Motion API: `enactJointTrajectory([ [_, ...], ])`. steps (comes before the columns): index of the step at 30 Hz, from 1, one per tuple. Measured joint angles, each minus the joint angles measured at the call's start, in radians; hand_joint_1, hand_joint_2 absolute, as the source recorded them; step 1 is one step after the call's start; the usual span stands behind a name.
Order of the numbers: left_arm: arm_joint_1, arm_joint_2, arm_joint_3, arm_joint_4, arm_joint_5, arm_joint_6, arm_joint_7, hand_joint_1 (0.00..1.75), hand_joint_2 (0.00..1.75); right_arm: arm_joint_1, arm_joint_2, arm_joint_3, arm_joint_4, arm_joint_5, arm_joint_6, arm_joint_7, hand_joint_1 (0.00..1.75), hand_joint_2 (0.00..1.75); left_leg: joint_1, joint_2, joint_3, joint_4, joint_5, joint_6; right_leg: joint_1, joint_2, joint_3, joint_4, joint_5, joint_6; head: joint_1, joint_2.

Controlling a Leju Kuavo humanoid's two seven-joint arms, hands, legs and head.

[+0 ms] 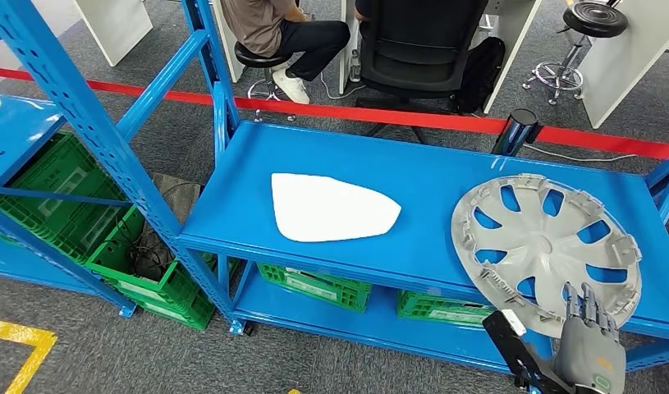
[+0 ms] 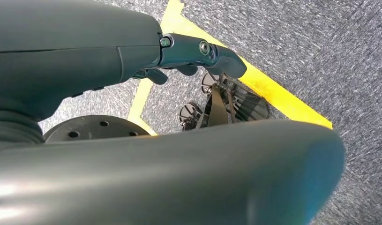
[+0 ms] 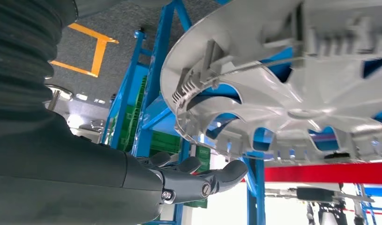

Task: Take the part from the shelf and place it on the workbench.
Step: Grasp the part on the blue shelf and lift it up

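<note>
One silver wheel cover (image 1: pixel 547 244) is shown lying inner face up on the right part of the blue shelf (image 1: pixel 446 176), its near rim overhanging the front edge; being round, it has no long axis. One white flat panel (image 1: pixel 331 207) lies on the left part of the shelf. The right hand (image 1: pixel 588 338) is raised at that rim, fingers spread, nothing gripped. Whether the left hand (image 2: pixel 198 51) is spread cannot be told.
</note>
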Motion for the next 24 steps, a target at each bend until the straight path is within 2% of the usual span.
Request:
enactJointTrajectory([
  [13, 0.0, 0.0, -0.019, 0.0, -0.019, -0.009, 0.01, 0.0, 0.0, -0.041, 0.003, -0.072, 0.149, -0.016, -0.009, -0.081, 0.0, 1.75, 0.0, 0.0, 0.0, 0.0, 0.0, 0.0, 0.0, 0.0, 0.0, 0.0, 0.0, 0.0, 0.002, 0.0],
  [24, -0.001, 0.002, -0.034, 0.0, -0.037, -0.013, 0.015, 0.0, 0.0, -0.094, 0.003, -0.123, 0.285, -0.011, -0.028, -0.112, 0.0, 1.75, 0.0, 0.0, 0.0, 0.0, 0.0, 0.0, 0.0, 0.0, 0.001, 0.0, 0.0, 0.0, 0.001, 0.0],
])
